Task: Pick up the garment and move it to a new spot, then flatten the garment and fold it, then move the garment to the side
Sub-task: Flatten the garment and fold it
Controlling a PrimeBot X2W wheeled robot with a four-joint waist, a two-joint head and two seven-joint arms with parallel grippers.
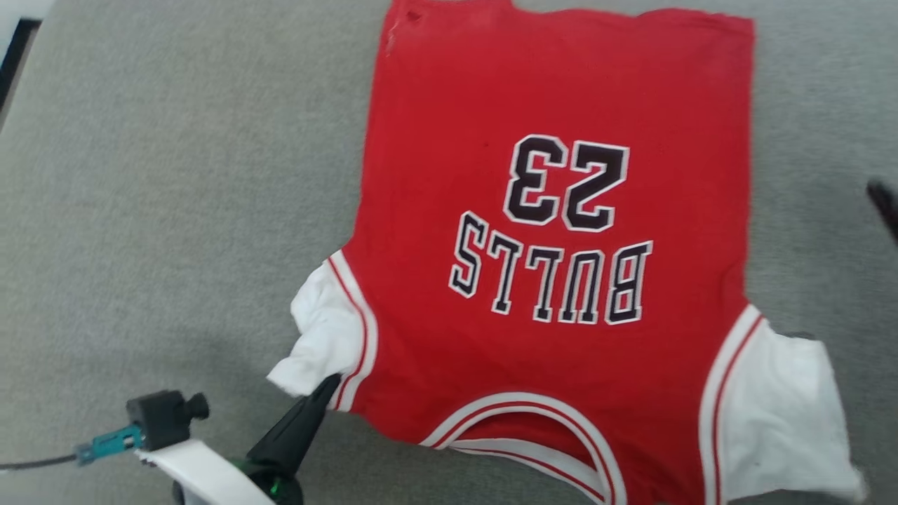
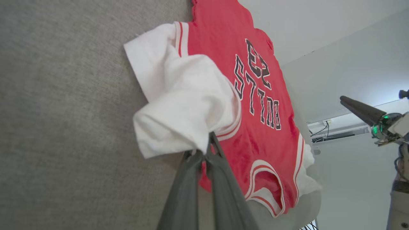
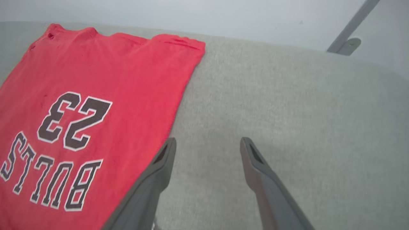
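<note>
The garment (image 1: 554,210), a red jersey with "BULLS" and "23" reading upside down, lies spread flat on the grey cloth surface (image 1: 175,210). Its white sleeves stick out at the near corners. The sleeve on the left (image 2: 179,105) is bunched up, and my left gripper (image 2: 207,147) is shut on its edge; the head view has this gripper (image 1: 324,387) at the sleeve's lower tip. My right gripper (image 3: 207,143) stands open above bare cloth just right of the garment's side edge (image 3: 179,105), holding nothing. One dark blurred finger (image 1: 885,205) of it crosses the head view's right edge.
Grey cloth stretches wide to the left of the garment and in a narrower strip to its right (image 3: 287,111). A pale wall (image 3: 191,12) rises behind the far edge. In the left wrist view, my right gripper (image 2: 346,101) hangs off beyond the garment.
</note>
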